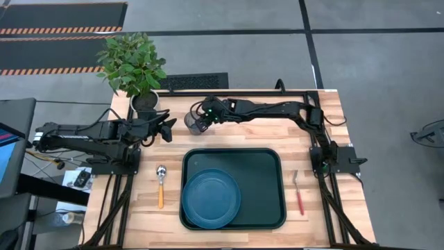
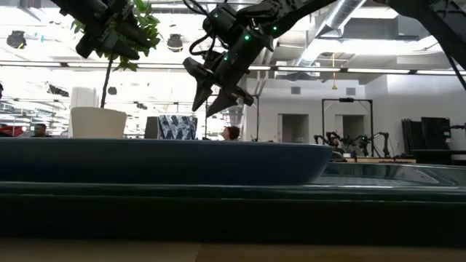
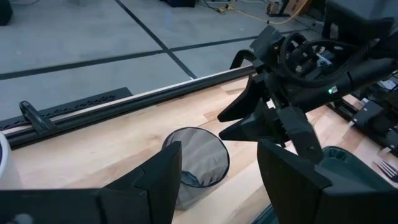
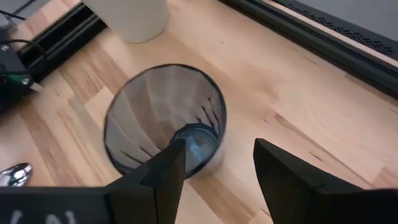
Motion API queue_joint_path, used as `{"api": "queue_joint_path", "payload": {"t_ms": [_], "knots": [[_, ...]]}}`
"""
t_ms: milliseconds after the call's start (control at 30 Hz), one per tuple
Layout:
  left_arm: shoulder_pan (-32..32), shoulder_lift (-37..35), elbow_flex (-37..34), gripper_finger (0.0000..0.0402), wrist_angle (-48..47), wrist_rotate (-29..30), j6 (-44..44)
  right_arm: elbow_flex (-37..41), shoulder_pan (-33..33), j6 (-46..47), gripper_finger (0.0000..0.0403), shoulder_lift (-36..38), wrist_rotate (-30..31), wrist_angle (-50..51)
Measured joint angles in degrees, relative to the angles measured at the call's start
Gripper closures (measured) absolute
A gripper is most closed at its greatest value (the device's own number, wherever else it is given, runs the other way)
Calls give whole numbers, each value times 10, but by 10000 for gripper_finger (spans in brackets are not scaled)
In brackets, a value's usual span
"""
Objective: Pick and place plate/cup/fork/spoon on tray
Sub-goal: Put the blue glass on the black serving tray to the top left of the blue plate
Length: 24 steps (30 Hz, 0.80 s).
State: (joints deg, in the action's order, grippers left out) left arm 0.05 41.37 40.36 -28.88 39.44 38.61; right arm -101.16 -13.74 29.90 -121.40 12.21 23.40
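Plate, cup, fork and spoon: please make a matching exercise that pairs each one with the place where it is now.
Things:
1. plate
2. cup
3. fork
4. spoon

Places:
A. on the table, on the left arm's side of the tray
B. in the tray
C. on the table, on the right arm's side of the tray
D. beyond the tray, under the open right gripper

Pairs: 1-B, 2-D, 3-C, 4-A

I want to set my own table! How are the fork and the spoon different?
The spoon has an orange-yellow handle; the fork has a red one. The spoon ends in a round bowl, the fork in tines. The spoon lies left of the tray, the fork right of it. Both lie flat on the wooden table, outside the tray, heads pointing away.
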Motion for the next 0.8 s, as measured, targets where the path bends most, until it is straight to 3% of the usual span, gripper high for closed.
{"api": "queue_joint_path", "payload": {"t_ms": [433, 567, 733, 800], "knots": [[0, 0, 0, 205, -2, 2, 0, 1, -7, 6, 201, -36, -1, 5], [0, 0, 0, 205, -5, 4, 0, 0, -7, 16, 256, -35, -2, 1], [0, 0, 0, 205, -5, 7, 0, 0, -7, 8, 377, -35, -3, 1], [0, 0, 0, 205, -5, 7, 0, 0, -7, -2, 385, -30, -4, 8]]}}
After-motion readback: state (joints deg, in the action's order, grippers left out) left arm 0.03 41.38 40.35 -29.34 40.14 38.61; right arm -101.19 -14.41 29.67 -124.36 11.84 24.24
